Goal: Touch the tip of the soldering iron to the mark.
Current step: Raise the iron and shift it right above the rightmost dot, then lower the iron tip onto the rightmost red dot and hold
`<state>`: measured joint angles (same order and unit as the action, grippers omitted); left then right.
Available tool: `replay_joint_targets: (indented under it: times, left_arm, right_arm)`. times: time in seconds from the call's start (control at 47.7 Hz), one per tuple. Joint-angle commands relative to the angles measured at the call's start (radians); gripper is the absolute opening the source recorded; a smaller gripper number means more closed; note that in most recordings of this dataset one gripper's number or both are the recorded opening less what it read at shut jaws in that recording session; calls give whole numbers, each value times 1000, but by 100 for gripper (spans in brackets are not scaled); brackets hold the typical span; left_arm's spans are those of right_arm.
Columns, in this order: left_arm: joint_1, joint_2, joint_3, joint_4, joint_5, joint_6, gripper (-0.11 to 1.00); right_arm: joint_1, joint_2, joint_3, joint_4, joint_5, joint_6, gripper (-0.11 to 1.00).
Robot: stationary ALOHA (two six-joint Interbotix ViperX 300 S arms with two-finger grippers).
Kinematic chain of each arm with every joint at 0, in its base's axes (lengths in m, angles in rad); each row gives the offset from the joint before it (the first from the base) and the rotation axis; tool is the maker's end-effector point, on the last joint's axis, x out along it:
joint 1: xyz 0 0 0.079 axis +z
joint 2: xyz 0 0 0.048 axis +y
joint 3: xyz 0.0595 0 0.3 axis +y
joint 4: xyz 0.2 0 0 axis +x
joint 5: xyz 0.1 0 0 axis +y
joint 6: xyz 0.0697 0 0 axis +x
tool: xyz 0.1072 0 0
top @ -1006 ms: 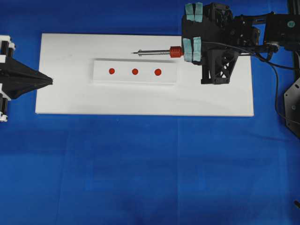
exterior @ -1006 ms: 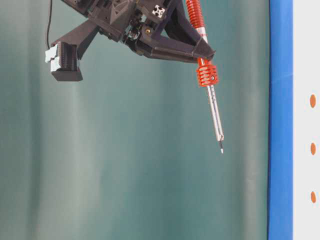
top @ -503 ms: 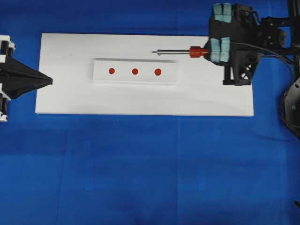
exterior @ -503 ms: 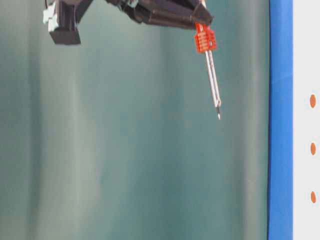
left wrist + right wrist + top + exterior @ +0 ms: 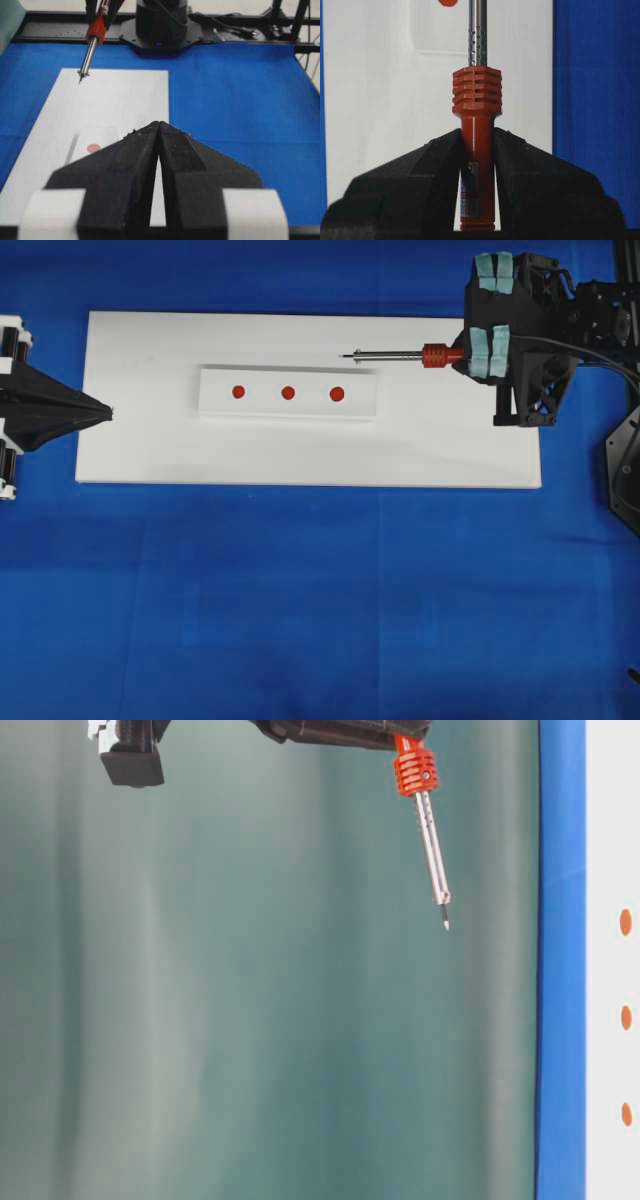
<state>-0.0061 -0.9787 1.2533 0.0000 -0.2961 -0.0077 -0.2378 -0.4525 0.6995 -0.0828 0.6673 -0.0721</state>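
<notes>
My right gripper [image 5: 458, 354] is shut on the orange-red handle of the soldering iron [image 5: 433, 355], seen close up in the right wrist view [image 5: 476, 107]. The silver shaft points left, and its tip [image 5: 344, 357] hangs in the air behind the right part of the white strip [image 5: 262, 380]. The mark [image 5: 288, 393] is the rightmost of three red dots, nearer the front than the tip. In the table-level view the tip [image 5: 446, 926] is well clear of the board, and the mark [image 5: 626, 1017] is uncovered. My left gripper [image 5: 108, 413] is shut and empty at the board's left edge.
The strip lies on a white board [image 5: 150, 445] on a blue cloth [image 5: 320, 600]. The iron's black cord [image 5: 590, 390] runs past the right arm. An arm base [image 5: 161, 30] stands at the back in the left wrist view.
My right gripper has carried the soldering iron to the right, so the tip went from above the middle dot to about in line with the right dot. The left gripper has not moved.
</notes>
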Motion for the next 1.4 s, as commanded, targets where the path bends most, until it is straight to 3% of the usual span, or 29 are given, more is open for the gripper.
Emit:
replay_joint_targets:
  times: [0.0,0.503,1.111,1.383]
  left_arm:
    - [0,3,-9,2,-5,2,0]
    - [0,5,-11,2,-5,2,0]
    - [0,5,-11,2,-9,2,0]
    - [0,5,-11,2,-9,0,0]
  right_arm:
    - [0,-9,-12,2,-5,2,6]
    - [0,17,-5,5,-12,2,6]
    - [0,183,117,34,-241,3,6]
    - [-3,235,126,34,-268,3,6]
